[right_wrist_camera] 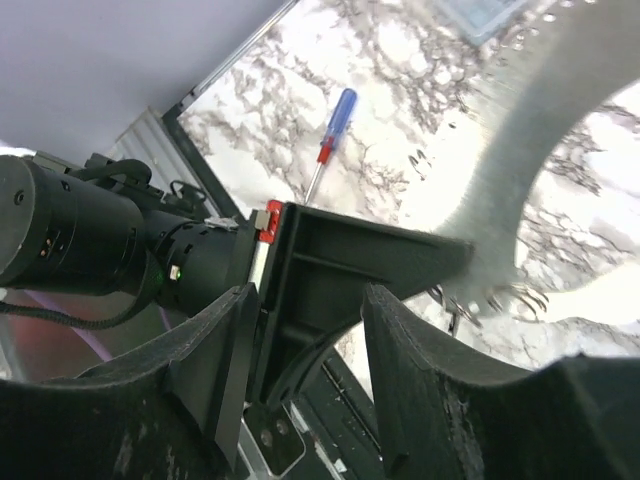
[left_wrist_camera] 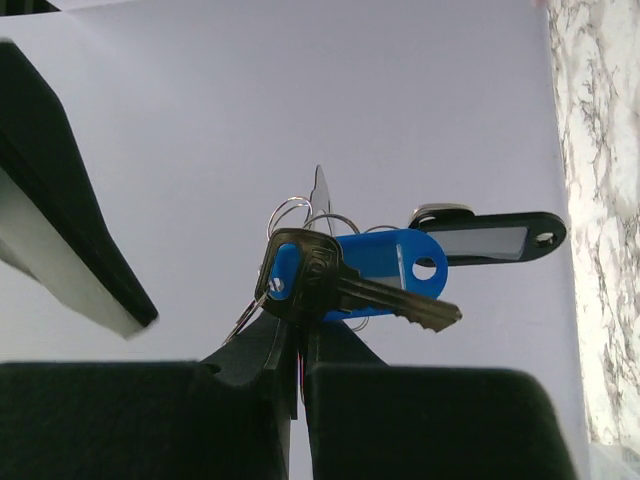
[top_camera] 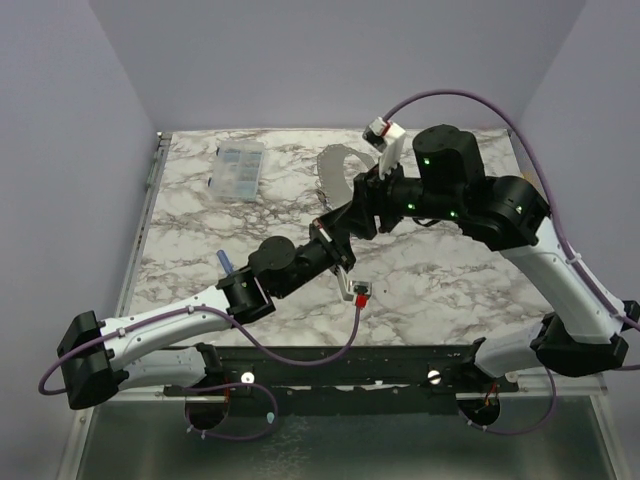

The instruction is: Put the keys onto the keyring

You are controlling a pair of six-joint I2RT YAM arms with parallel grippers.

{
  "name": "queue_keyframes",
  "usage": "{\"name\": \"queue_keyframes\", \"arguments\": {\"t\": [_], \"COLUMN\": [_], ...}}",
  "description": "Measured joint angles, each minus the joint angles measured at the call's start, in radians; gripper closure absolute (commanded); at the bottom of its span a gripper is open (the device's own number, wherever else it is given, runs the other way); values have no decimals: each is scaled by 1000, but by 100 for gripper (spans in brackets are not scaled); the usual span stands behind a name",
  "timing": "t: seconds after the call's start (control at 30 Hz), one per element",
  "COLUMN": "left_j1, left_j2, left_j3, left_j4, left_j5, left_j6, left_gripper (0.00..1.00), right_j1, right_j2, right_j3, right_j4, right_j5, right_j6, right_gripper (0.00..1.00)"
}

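The left gripper [left_wrist_camera: 298, 350] is raised above the middle of the marble table [top_camera: 450, 290]. Its jaws are pressed together on the thin wire keyring [left_wrist_camera: 292, 212]. The keys [left_wrist_camera: 385, 297] hang as one bunch just above its fingertips: a metal key with a dark head, a blue plastic tag [left_wrist_camera: 385, 258] behind it, and a black plastic tag [left_wrist_camera: 490, 236] sticking out to the right.

The right gripper [right_wrist_camera: 310, 300] meets it from the right with jaws apart, and the left gripper's black body sits between its fingers, hiding the bunch from that wrist camera. From above, the two arms cover the bunch.

A pale grey curved band [right_wrist_camera: 520, 150] arcs across just beyond the grippers. A blue-handled screwdriver [right_wrist_camera: 335, 125] lies on the table's left side, and a clear compartment box [top_camera: 240, 168] lies far left.
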State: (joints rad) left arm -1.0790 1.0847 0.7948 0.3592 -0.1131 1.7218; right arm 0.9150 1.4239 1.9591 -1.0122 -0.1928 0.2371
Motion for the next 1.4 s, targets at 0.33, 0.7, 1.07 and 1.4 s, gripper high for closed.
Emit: {"name": "queue_keyframes", "arguments": {"t": [0.33, 0.7, 1.07, 1.4], "left_j1": [10, 11, 11, 11], "left_j2": [12, 31, 30, 30], "left_j3": [0, 3, 14, 15], "left_j4": [11, 21, 20, 19], "left_j5": [1, 1, 1, 2], "left_j6": [-9, -10, -10, -9], "left_gripper": [100, 100, 100, 100], "right_j1": [0, 0, 0, 0], "right_j2": [-283, -309, -290, -364], "right_j3": [-266, -506, -479, -545], "right_j4": [121, 295, 370, 372], "right_j5": [275, 318, 396, 469], "right_j6": [200, 456, 529, 631], "right_gripper": [53, 58, 58, 58]}}
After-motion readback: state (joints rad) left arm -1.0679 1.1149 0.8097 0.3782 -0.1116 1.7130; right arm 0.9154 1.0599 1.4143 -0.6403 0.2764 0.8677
